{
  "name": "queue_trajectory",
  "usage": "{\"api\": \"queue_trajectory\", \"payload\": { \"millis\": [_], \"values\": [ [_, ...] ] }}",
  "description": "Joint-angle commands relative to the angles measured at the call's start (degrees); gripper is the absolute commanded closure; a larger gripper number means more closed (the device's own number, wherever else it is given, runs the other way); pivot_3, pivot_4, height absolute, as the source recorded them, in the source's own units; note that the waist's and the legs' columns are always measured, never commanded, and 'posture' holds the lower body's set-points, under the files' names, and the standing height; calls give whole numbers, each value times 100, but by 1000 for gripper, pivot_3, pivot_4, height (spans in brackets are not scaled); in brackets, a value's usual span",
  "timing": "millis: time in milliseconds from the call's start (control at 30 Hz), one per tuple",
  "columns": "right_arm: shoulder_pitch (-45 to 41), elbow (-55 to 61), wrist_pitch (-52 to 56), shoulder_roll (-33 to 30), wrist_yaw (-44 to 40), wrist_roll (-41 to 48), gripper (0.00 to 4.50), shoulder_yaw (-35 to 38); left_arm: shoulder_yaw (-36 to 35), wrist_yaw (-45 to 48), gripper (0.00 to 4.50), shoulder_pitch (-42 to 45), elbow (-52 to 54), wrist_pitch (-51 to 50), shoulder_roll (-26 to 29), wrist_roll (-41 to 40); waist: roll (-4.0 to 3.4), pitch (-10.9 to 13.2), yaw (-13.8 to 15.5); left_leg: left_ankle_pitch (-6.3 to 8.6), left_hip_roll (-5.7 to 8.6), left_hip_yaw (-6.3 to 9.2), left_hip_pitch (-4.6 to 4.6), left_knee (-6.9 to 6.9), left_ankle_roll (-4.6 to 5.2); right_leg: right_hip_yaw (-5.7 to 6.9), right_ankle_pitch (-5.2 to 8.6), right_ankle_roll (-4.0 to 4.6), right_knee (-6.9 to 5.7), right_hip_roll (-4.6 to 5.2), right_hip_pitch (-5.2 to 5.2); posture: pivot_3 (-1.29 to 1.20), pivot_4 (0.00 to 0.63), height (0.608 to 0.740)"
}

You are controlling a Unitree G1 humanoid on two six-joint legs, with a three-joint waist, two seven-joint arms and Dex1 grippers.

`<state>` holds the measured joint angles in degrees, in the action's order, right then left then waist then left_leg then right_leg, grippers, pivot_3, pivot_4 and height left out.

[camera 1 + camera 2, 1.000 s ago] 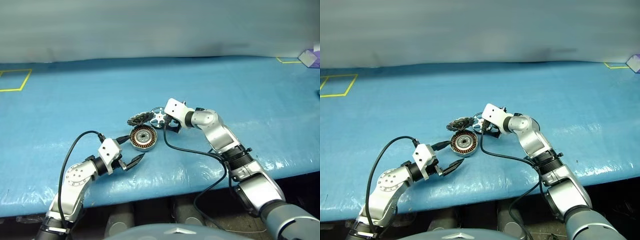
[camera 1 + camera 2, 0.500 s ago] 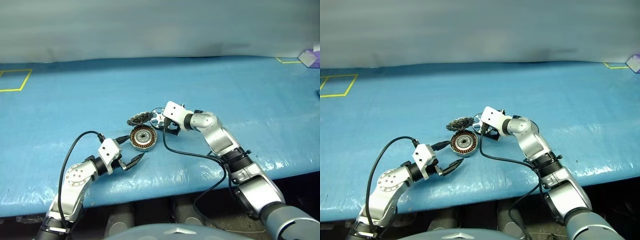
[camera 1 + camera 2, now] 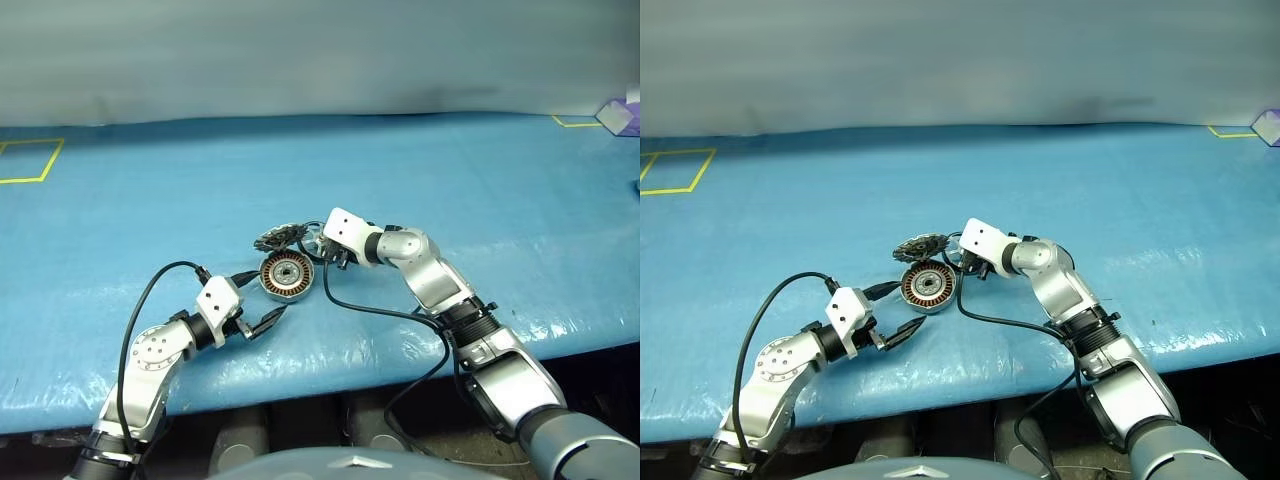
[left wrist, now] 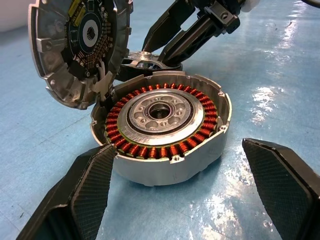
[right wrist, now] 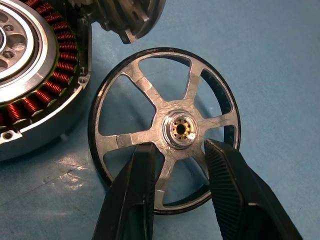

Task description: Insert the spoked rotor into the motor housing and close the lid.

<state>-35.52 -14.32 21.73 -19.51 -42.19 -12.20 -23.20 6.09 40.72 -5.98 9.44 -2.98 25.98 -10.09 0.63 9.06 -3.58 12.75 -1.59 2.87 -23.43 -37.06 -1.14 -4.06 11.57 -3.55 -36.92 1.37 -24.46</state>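
The motor housing (image 4: 165,125) sits on the blue table, copper windings showing. Its hinged lid (image 4: 75,45) stands open on the far side, jagged underside facing me. The spoked rotor (image 5: 150,95) lies flat on the table just beside the housing, on its right in the head views. My right gripper (image 5: 181,150) reaches down onto it, fingers closing in toward the hub from both sides. My left gripper (image 4: 177,145) rests open in front of the housing, one finger on either side and neither touching it. The head view shows the housing (image 3: 287,275) between both grippers.
The blue table (image 3: 450,180) stretches wide on all sides of the parts. Yellow tape outlines a square (image 3: 40,160) at the far left, with a corner of tape (image 3: 575,122) at the far right. A pale box (image 3: 620,112) sits beyond that corner. Black cables hang from both wrists.
My right gripper's fingers are closing from wide open toward the rotor's hub. The left arm and the housing have stayed put.
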Motion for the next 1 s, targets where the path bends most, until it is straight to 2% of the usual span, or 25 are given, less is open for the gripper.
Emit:
{"api": "queue_trajectory", "payload": {
  "millis": [33,67,267,600,767,900,1000],
  "values": [
    [24,-8,18,-1,-26,-18,2891,-10,-28,-3,26,43,15,74,-5,-7,0,0,0,0,0,0,0,0,0,0,0,0,0,0,0,0,150,740],
    [34,-16,23,1,-18,-14,2891,-2,-29,-2,26,47,9,81,-3,-4,0,0,1,0,0,0,0,0,0,0,0,0,0,0,0,0,150,740],
    [161,151,92,31,140,98,3987,228,-85,37,26,42,31,79,2,-82,3,-2,-10,0,0,-1,15,0,0,0,0,0,0,0,14,0,150,740],
    [680,1115,488,-107,391,228,3987,575,-154,51,26,36,19,77,-10,-92,2,-2,10,0,0,-1,19,4,0,-1,0,0,1,1,18,0,150,740],
    [999,1825,747,-225,793,147,3987,842,-157,50,26,52,-1,62,-36,-114,2,-1,20,0,0,-1,13,2,0,-2,1,0,2,2,12,0,150,740],
    [1368,2438,1010,-474,930,88,3987,988,-217,99,26,78,-7,-40,-78,-276,1,-1,21,0,1,-1,-5,1,0,-1,0,0,2,1,-5,0,150,740],
    [1726,2878,1101,-527,793,470,3987,1224,-304,235,26,128,23,-176,-129,-614,2,-1,34,0,1,1,-9,3,0,-1,1,-1,5,1,-6,0,150,740]
  ]
}}
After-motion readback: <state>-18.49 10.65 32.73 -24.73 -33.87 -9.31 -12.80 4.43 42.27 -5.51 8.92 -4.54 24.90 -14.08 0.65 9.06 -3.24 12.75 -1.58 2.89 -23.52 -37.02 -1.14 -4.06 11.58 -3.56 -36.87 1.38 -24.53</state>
